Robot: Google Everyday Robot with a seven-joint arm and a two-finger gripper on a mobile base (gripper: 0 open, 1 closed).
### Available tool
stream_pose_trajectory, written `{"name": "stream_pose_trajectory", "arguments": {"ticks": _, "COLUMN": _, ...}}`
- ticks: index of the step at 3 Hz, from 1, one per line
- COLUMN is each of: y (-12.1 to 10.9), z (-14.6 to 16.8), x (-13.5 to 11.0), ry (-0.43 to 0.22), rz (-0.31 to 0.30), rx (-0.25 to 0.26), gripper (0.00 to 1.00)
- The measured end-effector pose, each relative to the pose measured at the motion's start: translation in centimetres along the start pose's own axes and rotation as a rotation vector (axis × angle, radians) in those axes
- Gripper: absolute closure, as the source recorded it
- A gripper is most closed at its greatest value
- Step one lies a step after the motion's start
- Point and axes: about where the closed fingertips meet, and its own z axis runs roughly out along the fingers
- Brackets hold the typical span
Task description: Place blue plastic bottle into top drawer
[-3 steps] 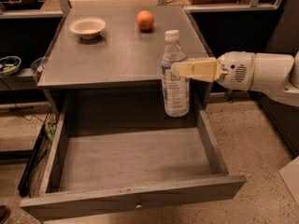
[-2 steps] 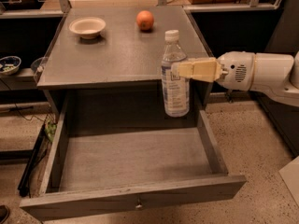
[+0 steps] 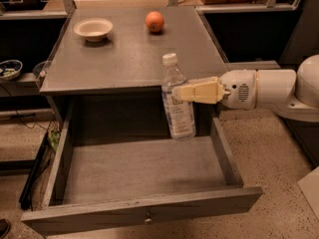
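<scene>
Knob (image 3: 148,216) of the top drawer (image 3: 209,205) lies nearest us, the drawer pulled open. Over its rear right corner we note the bottle (image 3: 180,118) upright, clamped at mid-height by the gripper (image 3: 180,92) reaching from the right. Base contact: we cannot tell. Beyond, a bowl (image 3: 93,29) and an orange (image 3: 155,21) sit apart on the cabinet top (image 3: 129,59).

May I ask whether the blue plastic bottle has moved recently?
Yes. Clamped mid-body by the gripper, the blue plastic bottle sank lower against the tabletop edge, toward the top drawer.
</scene>
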Motion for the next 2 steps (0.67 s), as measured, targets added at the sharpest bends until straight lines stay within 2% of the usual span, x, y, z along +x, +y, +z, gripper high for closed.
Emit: {"name": "stream_pose_trajectory", "arguments": {"ticks": 2, "y": 0.0, "z": 0.83, "x": 0.89, "ry": 0.0, "rz": 0.018, "rx": 0.017, "gripper": 1.0}}
